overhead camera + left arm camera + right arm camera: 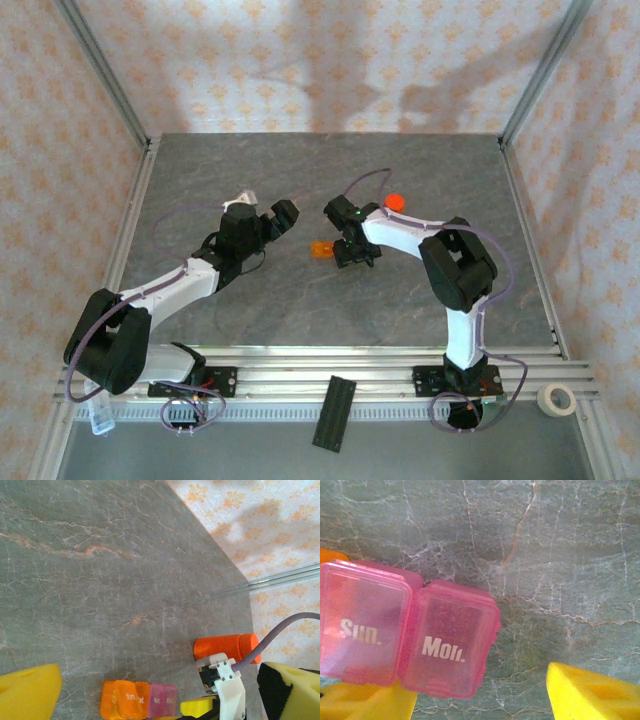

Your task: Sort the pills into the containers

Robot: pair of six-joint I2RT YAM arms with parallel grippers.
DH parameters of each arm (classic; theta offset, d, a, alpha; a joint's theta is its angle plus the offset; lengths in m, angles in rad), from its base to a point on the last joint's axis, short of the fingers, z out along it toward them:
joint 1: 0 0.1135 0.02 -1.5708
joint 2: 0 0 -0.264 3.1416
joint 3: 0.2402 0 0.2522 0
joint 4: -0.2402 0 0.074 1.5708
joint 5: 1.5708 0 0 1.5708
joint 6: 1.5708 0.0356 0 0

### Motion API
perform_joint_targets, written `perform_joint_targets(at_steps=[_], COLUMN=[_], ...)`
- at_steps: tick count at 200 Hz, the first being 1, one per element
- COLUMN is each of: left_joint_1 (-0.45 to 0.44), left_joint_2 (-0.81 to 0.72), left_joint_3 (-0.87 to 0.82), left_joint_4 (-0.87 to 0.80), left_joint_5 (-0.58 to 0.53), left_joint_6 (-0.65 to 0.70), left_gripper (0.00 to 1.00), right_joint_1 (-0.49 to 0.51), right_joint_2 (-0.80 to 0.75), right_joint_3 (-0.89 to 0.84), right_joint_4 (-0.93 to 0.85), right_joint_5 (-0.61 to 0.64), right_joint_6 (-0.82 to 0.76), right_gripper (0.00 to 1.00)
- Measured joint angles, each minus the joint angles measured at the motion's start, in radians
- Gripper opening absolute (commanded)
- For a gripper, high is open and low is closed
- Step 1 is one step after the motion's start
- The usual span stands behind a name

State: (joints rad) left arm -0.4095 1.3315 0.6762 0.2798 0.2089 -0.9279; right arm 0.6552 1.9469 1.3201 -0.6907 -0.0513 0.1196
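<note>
The containers [321, 249] form a short strip on the grey table, orange at one end and pink at the other [137, 700]. My right gripper [350, 252] is at the strip's pink end. In the right wrist view the shut "Sun." and "Mon." cells [445, 645] lie over the left yellow pad [365, 702], and bare table separates them from the right pad [592, 692]. This gripper [480, 690] is open. My left gripper [272, 215] hovers left of the strip, open wide [160, 680] and holding nothing. The pills are hidden.
An orange bottle [394, 201] stands upright behind the right gripper [225, 647]. A tape roll [556, 399] and a black bar [335, 412] rest near the front rail. Metal frame posts [100, 70] and patterned walls enclose the table.
</note>
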Motion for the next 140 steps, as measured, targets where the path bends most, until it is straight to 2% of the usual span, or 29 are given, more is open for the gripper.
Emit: perform_joint_targets(at_steps=[57, 140], left_joint_1=[0.0, -0.001], left_joint_2=[0.003, 0.067], left_joint_3=[0.048, 0.182], left_joint_4=[-0.1, -0.346], left_joint_5=[-0.002, -0.048], left_joint_6=[0.094, 0.338], left_gripper=[1.0, 1.0], right_joint_1=[-0.064, -0.124], right_joint_2=[-0.118, -0.154], right_joint_3=[-0.083, -0.064], right_joint_4=[0.029, 0.134], right_joint_5=[0.008, -0.14], right_joint_6=[0.009, 0.108], right_gripper=[0.74, 0.75])
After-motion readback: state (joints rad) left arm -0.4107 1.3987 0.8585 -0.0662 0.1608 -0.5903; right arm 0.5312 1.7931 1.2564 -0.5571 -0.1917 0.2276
